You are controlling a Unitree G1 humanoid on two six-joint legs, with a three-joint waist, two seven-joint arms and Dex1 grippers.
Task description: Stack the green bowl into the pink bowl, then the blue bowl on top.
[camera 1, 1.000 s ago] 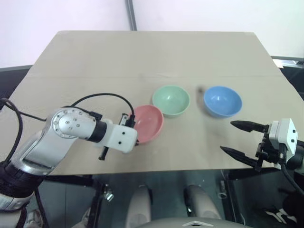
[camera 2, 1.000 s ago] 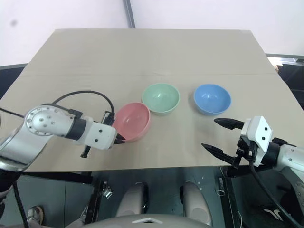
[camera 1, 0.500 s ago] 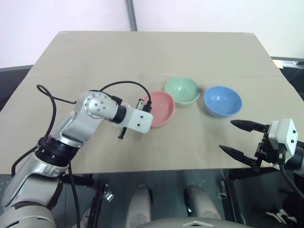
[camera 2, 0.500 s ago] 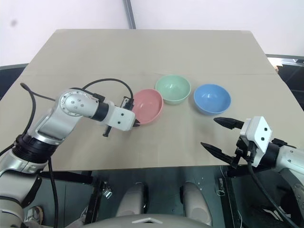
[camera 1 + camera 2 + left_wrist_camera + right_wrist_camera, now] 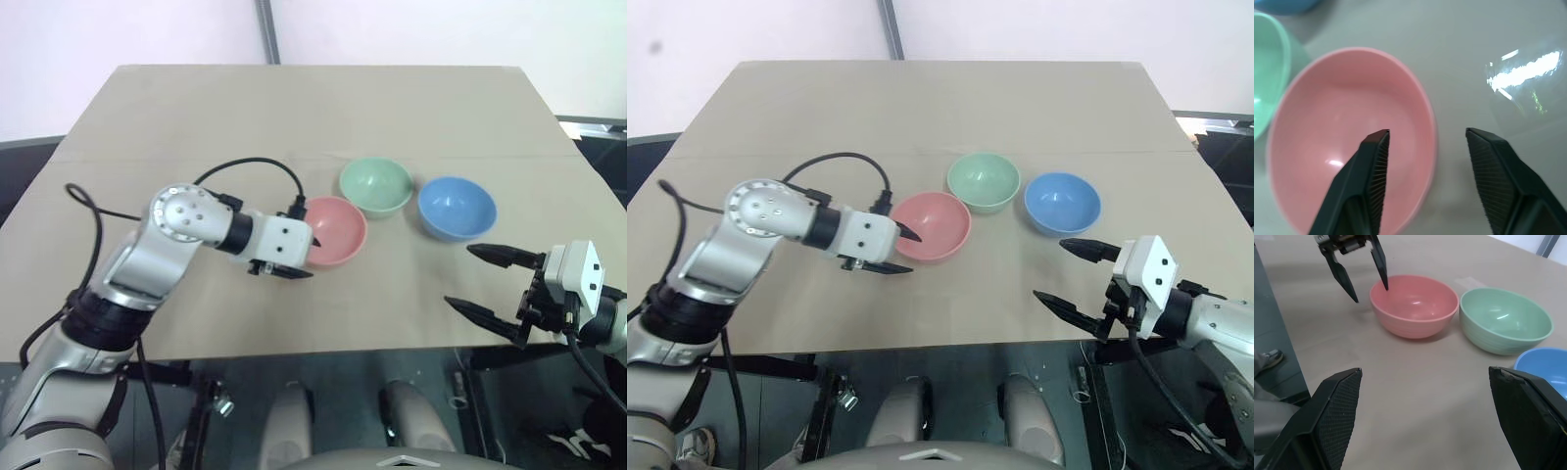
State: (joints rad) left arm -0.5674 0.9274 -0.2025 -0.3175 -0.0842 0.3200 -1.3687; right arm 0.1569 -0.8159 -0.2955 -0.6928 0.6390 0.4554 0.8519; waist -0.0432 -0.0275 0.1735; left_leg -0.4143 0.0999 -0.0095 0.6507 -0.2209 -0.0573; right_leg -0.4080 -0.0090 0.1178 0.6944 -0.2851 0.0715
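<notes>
Risk time: left end effector (image 5: 297, 257) spread astride pink bowl (image 5: 333, 230) rim mid-worktop (image 5: 323, 108), could knock it into touching green bowl (image 5: 376, 186). Blue bowl (image 5: 456, 207) just beside; right end effector (image 5: 482, 284) wide, idle.

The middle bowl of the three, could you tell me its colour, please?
Pale mint green; the green bowl shows best in the right wrist view.

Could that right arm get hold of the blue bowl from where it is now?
Probably yes. The right gripper is open and empty, and the blue bowl sits just beyond it on the table with bare tabletop between them. The green bowl stands beside it, apart.
</notes>
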